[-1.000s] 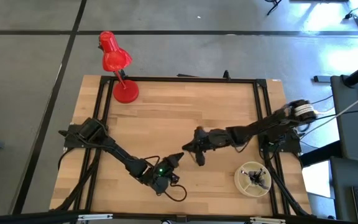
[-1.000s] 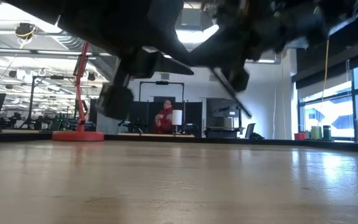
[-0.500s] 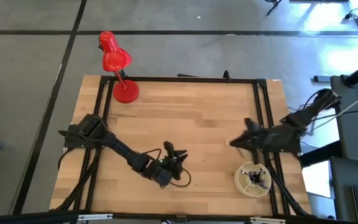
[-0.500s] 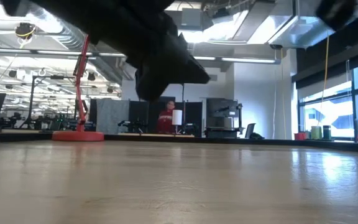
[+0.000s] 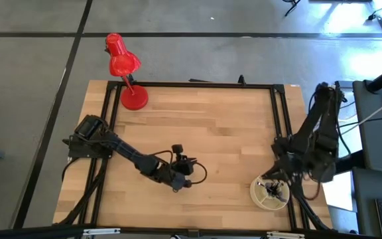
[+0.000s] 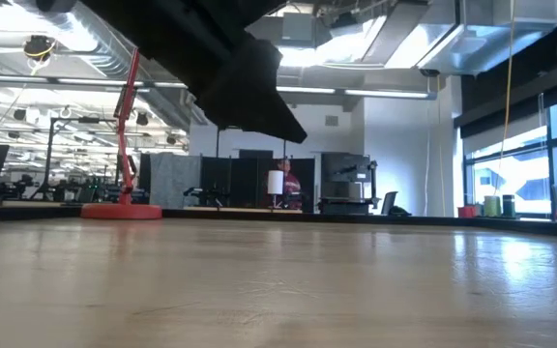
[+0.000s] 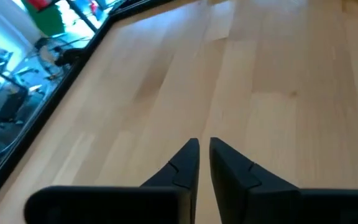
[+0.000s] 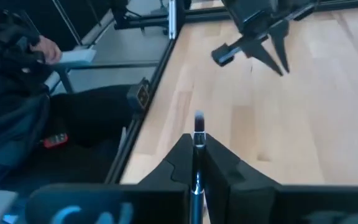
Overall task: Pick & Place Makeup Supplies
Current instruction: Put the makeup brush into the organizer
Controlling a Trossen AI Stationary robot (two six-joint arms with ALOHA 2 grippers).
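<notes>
One brush (image 8: 198,122) sits pinched between the closed fingers of the right gripper (image 8: 196,163), its tip poking out past them, so it reads as carried cargo headed for the cup. That gripper (image 5: 278,174) hangs at the table's right edge just above the round cup (image 5: 269,191), which already holds a cluster of brushes (image 5: 271,189); the arm looks folded in close to get over it for a drop. Left gripper (image 7: 204,158) is empty, fingers nearly together with only a thin gap, hovering low over bare table (image 7: 260,74) near the front middle (image 5: 181,174), likely waiting or between picks. No loose brushes visible on the table, so the task seems close to done. Red lamp (image 5: 126,70) stands at the far left corner, out of the way.
</notes>
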